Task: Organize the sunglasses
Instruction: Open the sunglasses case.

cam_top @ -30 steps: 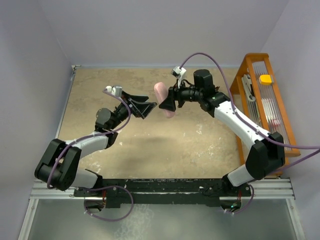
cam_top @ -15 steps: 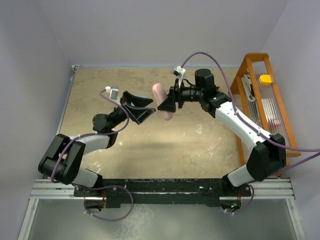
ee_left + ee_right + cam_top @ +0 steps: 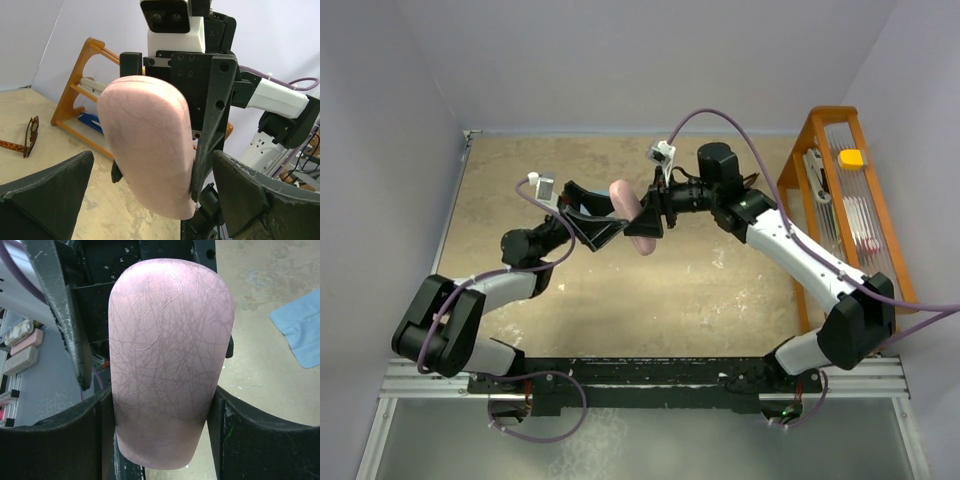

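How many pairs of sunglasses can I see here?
1. The sunglasses lie on the table, at the left edge of the left wrist view. Others could be hidden behind the pink case.

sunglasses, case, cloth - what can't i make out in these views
- sunglasses: left wrist view only, temple cut off by the left edge; not found in the top view.
- pink case: right wrist view, right gripper covers its sides, so seam and contents are hidden.
- blue cloth: right wrist view, cut off by the right edge.
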